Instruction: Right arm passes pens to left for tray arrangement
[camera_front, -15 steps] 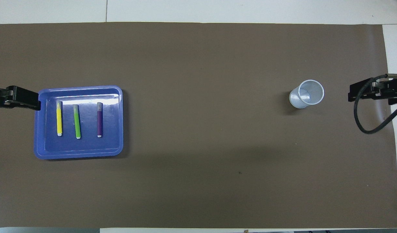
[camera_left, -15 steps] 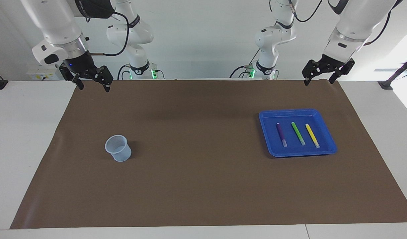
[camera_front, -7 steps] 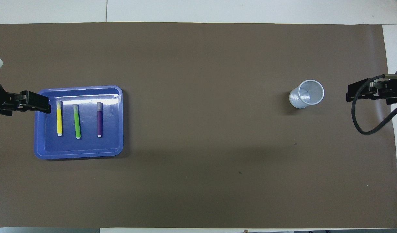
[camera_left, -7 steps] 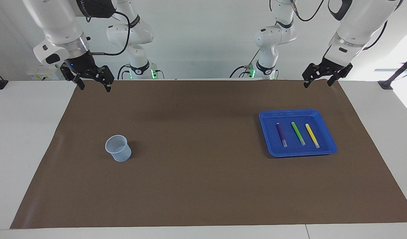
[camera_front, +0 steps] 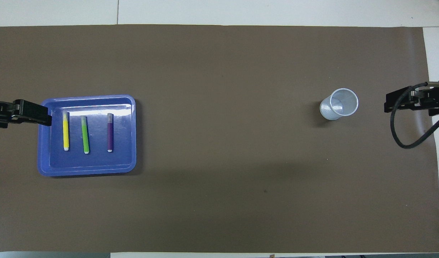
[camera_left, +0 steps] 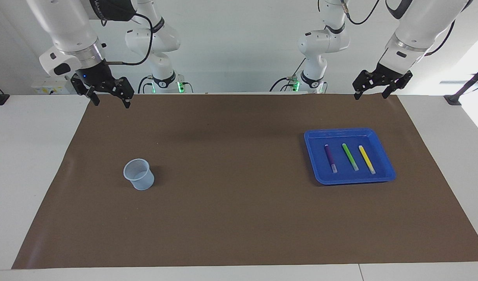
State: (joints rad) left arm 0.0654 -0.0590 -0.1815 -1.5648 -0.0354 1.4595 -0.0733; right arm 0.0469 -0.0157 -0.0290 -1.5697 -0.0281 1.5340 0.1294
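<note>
Above the brown mat that covers the white table, I hold both arms raised at my own end. My left gripper hangs empty with its fingers spread, over the mat's edge at the left arm's end; my right gripper hangs the same way, fingers apart and holding nothing, over the mat's edge at the right arm's end.

The shallow, square bright blue plastic tray with its raised rim lies flat on the mat toward the left arm's end. Inside it three slim marker pens lie side by side, apart from one another: the purple pen, the bright green pen in the middle, and the yellow pen, which is closest to the table's end. Each has a whitish end; from the overhead view these appear to point toward me.

Well apart from the tray, toward the right arm's end, a small translucent pale-blue cup stands upright on the mat.
</note>
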